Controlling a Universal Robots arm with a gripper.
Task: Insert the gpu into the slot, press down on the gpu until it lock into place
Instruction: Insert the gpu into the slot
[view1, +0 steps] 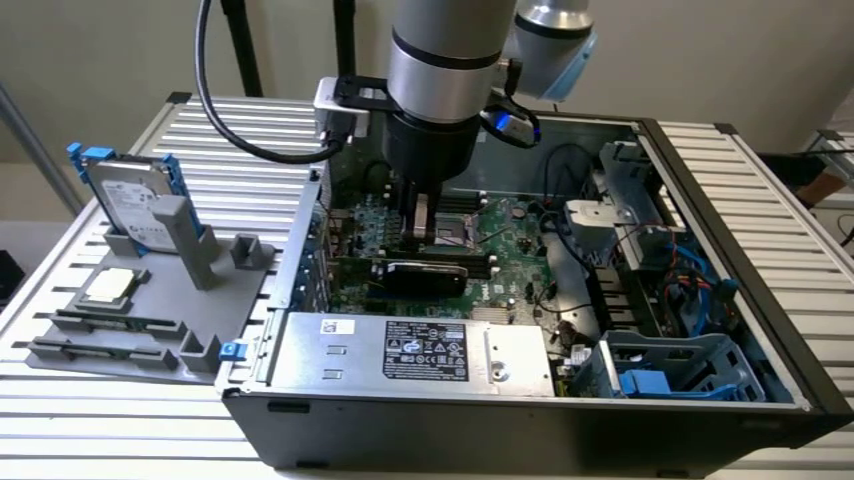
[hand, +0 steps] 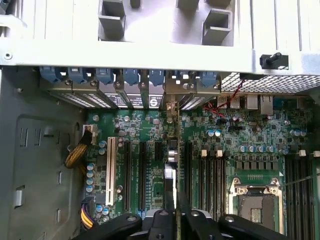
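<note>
The gpu (view1: 420, 272), a flat black card, stands upright on the green motherboard inside the open computer case. In the wrist view it shows edge-on as a thin strip (hand: 175, 150) running up to the rear bracket openings. My gripper (view1: 422, 238) comes straight down from the arm onto the card's upper edge. Its black fingers (hand: 165, 220) are drawn close together right over that edge, so my gripper (hand: 176, 219) is shut; I cannot tell whether it pinches the card. The slot is hidden beneath the card.
A silver power-supply box (view1: 414, 352) fills the case's near side. A hard drive with blue rails (view1: 134, 195) stands on a grey fixture (view1: 134, 330) at the exterior view's left. Black memory slots (hand: 210, 180), the processor socket (hand: 255, 200) and a yellow cable bundle (hand: 75, 155) flank the card.
</note>
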